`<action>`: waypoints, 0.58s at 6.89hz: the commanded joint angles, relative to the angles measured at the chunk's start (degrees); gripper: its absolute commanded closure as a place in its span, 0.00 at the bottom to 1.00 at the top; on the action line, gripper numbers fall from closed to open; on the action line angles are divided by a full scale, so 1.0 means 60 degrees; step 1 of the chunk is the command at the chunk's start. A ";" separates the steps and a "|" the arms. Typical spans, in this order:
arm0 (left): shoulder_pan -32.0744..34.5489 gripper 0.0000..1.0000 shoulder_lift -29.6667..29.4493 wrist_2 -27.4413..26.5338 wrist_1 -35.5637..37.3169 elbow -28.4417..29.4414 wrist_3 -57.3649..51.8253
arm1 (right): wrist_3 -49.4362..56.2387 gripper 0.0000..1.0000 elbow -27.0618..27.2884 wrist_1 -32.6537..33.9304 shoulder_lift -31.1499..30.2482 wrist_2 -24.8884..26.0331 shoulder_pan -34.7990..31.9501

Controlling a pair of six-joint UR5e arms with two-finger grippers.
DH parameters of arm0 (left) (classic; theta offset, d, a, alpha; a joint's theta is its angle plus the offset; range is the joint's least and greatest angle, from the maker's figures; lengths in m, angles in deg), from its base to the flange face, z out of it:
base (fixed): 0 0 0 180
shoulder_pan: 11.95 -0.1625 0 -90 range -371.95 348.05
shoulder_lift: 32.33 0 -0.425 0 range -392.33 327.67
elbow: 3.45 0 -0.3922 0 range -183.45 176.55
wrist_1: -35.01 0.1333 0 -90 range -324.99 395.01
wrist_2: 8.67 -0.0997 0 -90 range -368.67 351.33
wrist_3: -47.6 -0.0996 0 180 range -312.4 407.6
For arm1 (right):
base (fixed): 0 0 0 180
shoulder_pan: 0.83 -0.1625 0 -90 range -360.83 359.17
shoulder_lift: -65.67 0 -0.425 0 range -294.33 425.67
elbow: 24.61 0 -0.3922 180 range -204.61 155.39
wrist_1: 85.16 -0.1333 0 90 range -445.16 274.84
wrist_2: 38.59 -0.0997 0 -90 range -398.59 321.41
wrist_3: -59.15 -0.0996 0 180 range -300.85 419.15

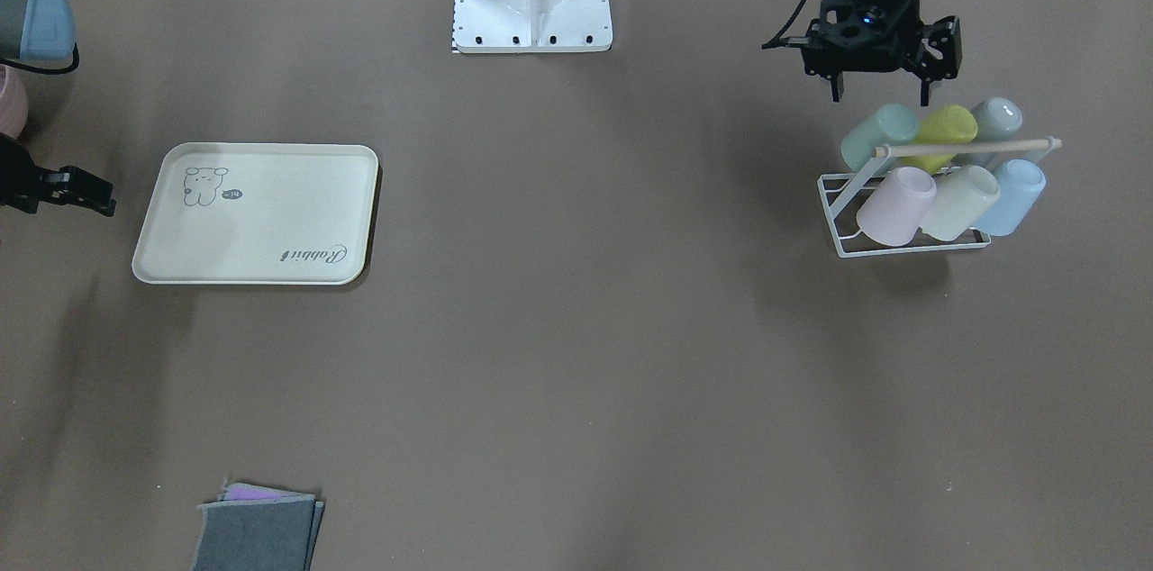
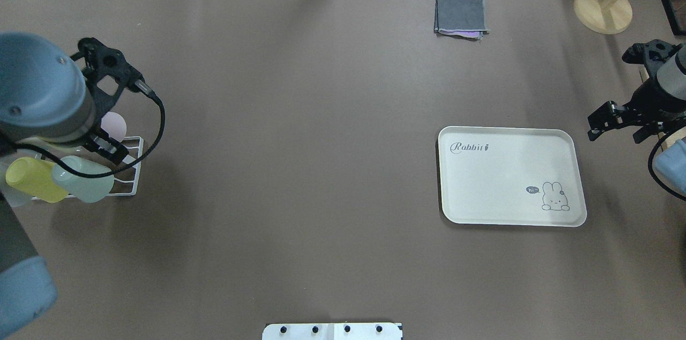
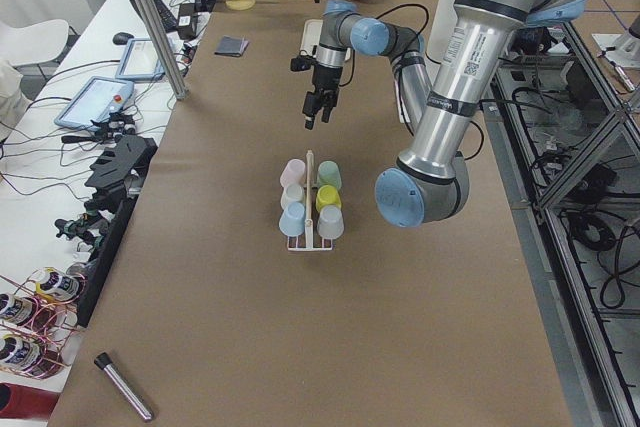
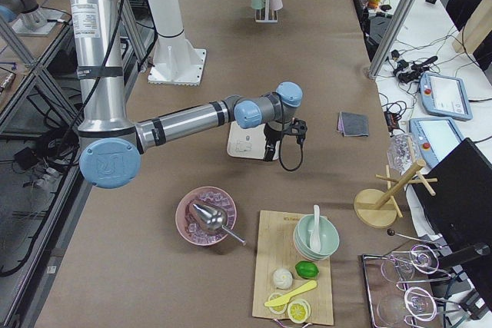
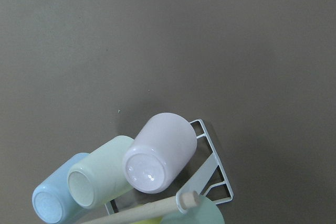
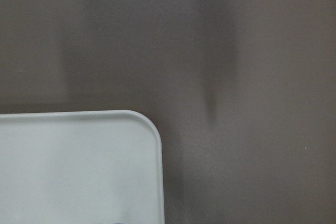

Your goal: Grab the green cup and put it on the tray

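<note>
Directly behind the green cup [image 1: 876, 135], the left gripper [image 1: 881, 92] hovers, jaws wide; the cup leans tilted on the rack [image 1: 842, 251], closed end toward it.

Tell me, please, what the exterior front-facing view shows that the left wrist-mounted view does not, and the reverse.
Only the front-facing view shows the tray, the folded cloths, the grey cup and the open left end effector near the wire rack. Only the wrist view shows the front cups' bases nearly face-on. Both show the pink cup, pale green cup, blue cup, wire rack and wooden bar; the green cup is whole in the front view, only a teal sliver at the wrist view's bottom edge.
</note>
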 commanded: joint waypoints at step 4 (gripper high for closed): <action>-0.4346 0.04 -0.0249 -0.5038 0.3830 -0.0242 -0.1199 | -0.1082 0.10 -0.0506 -0.1276 -0.0235 0.0665 0.1263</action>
